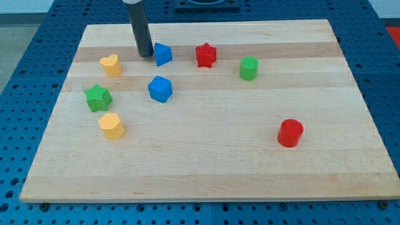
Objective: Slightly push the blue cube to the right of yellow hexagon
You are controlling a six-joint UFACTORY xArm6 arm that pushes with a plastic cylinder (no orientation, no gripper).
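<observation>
The blue cube (160,89) sits on the wooden board (212,156), left of centre. The yellow hexagon (112,125) lies below and to the left of it, near the board's left edge. My tip (145,54) is near the view's top, touching or almost touching the left side of a second blue block (163,54). The tip is above the blue cube, a short way off.
A yellow heart-shaped block (111,65) lies left of the tip. A green star (98,97) is at the left edge. A red star (205,55) and a green cylinder lie at the top right. A red cylinder (290,133) stands at the right.
</observation>
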